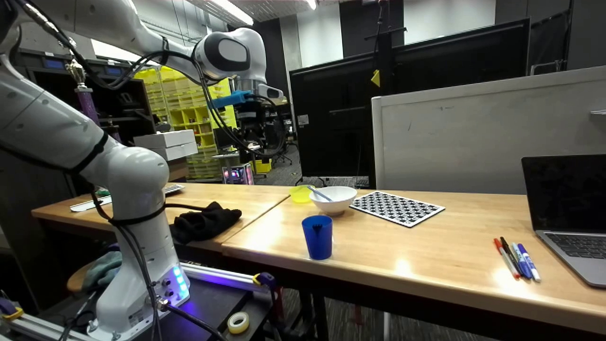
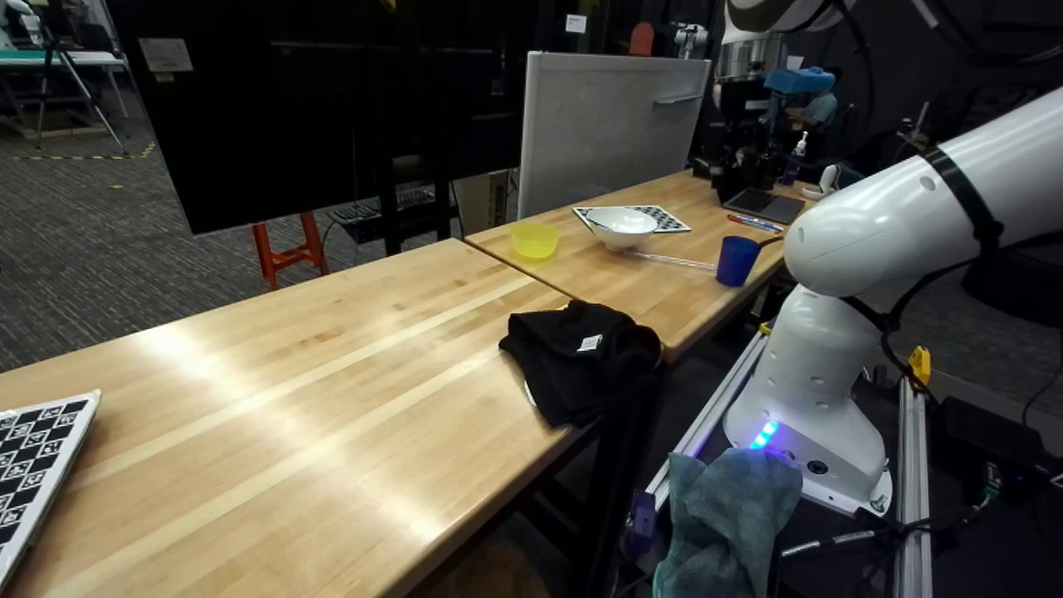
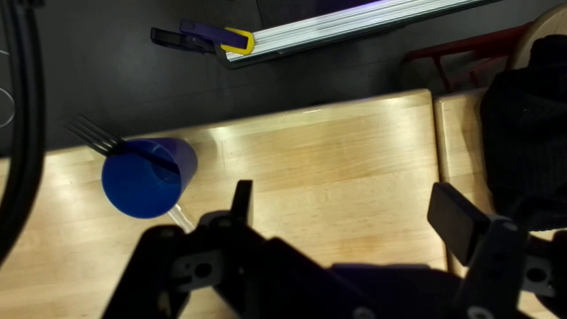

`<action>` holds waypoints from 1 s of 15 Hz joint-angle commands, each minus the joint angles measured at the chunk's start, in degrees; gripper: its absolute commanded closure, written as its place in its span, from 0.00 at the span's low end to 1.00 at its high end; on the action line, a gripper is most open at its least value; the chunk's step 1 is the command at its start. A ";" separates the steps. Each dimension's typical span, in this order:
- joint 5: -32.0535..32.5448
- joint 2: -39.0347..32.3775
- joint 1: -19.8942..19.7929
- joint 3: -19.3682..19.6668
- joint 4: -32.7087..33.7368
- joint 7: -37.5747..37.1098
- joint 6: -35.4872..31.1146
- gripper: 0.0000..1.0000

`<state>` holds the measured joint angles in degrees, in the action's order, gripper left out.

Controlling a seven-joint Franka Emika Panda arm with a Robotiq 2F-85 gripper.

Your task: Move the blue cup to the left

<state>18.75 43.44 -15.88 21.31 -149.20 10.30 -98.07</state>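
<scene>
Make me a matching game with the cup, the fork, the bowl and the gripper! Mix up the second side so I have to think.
First column
1. cup
2. fork
3. bowl
4. gripper

Second column
A. white and round
B. open, up above the table
C. blue, upright near the edge
D. black, sticking out of something blue

Right pairs: 1-C, 2-D, 3-A, 4-B
</scene>
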 commanded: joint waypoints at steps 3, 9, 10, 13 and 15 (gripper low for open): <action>3.61 -6.10 -4.71 4.10 0.45 1.51 -7.22 0.00; 2.93 -16.25 -5.62 6.10 1.74 2.42 -17.41 0.00; 2.87 -17.69 -5.85 5.87 1.70 2.20 -18.24 0.00; 2.65 -22.01 -6.51 5.86 1.46 1.84 -19.84 0.00; 2.47 -23.71 -7.04 5.87 1.30 1.82 -20.62 0.00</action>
<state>22.18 23.23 -21.35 27.67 -148.88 11.45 -117.50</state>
